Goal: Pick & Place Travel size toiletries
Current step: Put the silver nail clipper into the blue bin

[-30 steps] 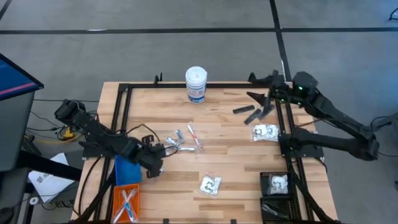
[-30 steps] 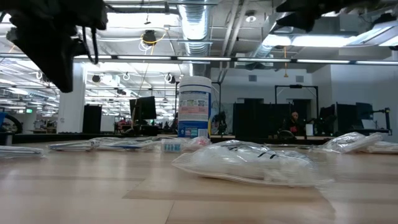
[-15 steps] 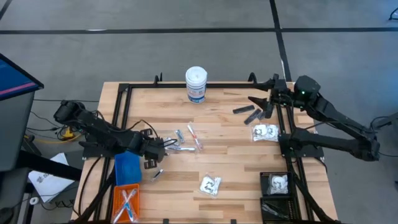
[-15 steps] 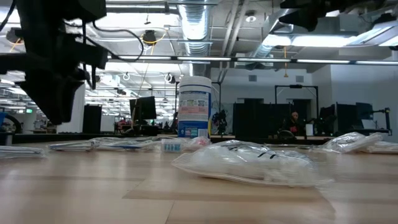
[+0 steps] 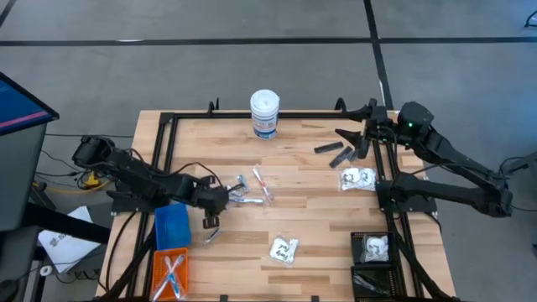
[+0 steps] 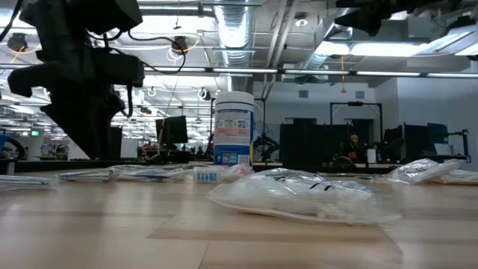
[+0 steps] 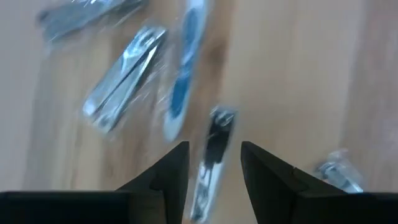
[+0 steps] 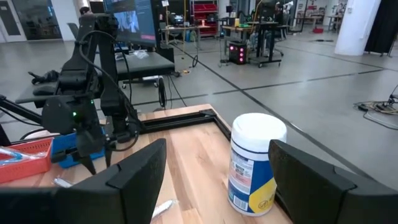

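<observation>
High view: taking the white canister (image 5: 264, 113) at the table's far edge as landmark, the bins sit at the near corners. On the near-left side of it, a blue bin (image 5: 172, 226) lies beside an orange bin (image 5: 170, 274) that holds a couple of thin sticks. On the near-right side a black bin (image 5: 374, 248) holds a clear packet with white contents. The left gripper (image 5: 215, 200) hangs nearer than the canister and left of it, beside a cluster of small tubes and sticks (image 5: 250, 189); one small silver piece (image 5: 211, 235) lies on the wood just nearer than the gripper. Another clear packet (image 5: 284, 249) lies nearer still, a third packet (image 5: 358, 178) and slim black pieces (image 5: 339, 153) lie to the canister's right. The right gripper (image 5: 362, 132) waits above those black pieces.

Low view: the canister stands mid-table behind a crinkly packet (image 6: 299, 196); the left arm is a dark mass to its left, clear of the tabletop.

Left wrist view: its fingers (image 7: 169, 171) are spread apart with nothing between them, pointing down at a narrow silver-and-black item (image 7: 211, 158) on the wood, with a nail clipper (image 7: 122, 74) and a blue-striped stick (image 7: 183, 78) beyond.

Right wrist view: the right gripper's fingers (image 8: 134, 171) stand wide and empty, the canister just ahead, the left arm and the bins beyond.
</observation>
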`<state>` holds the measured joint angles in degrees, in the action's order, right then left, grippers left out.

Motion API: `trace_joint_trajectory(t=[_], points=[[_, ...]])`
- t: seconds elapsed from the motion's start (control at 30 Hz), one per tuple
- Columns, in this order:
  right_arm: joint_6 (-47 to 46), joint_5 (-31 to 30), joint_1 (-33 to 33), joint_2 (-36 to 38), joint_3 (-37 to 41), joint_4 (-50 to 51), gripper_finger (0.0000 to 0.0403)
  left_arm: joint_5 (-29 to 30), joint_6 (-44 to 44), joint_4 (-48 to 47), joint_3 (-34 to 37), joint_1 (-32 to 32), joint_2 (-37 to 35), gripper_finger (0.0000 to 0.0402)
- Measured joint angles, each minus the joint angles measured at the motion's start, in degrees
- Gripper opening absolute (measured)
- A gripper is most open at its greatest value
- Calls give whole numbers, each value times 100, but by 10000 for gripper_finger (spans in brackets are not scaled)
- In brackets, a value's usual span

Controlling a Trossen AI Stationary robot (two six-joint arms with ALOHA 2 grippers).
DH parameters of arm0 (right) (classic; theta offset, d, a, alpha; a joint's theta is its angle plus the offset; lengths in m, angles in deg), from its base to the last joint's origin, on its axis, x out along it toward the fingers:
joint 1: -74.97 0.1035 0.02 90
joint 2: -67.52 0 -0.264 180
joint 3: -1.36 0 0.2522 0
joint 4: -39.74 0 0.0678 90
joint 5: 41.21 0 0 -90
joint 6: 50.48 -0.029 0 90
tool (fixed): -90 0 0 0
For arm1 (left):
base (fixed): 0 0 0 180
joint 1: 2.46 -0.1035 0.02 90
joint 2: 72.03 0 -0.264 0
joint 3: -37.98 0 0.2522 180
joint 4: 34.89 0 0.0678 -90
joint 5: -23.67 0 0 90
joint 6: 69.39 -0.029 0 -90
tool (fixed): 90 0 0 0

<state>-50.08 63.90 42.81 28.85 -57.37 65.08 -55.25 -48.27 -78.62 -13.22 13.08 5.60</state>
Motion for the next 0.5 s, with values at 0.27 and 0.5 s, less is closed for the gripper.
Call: trace_joint_trajectory(t=[0.27,0.5], points=[[3,0,0,1,0,-2,276,57,-580,264,228,12,0,140],[5,0,0,-1,-2,-4,276,300,-590,357,270,-30,0,140]])
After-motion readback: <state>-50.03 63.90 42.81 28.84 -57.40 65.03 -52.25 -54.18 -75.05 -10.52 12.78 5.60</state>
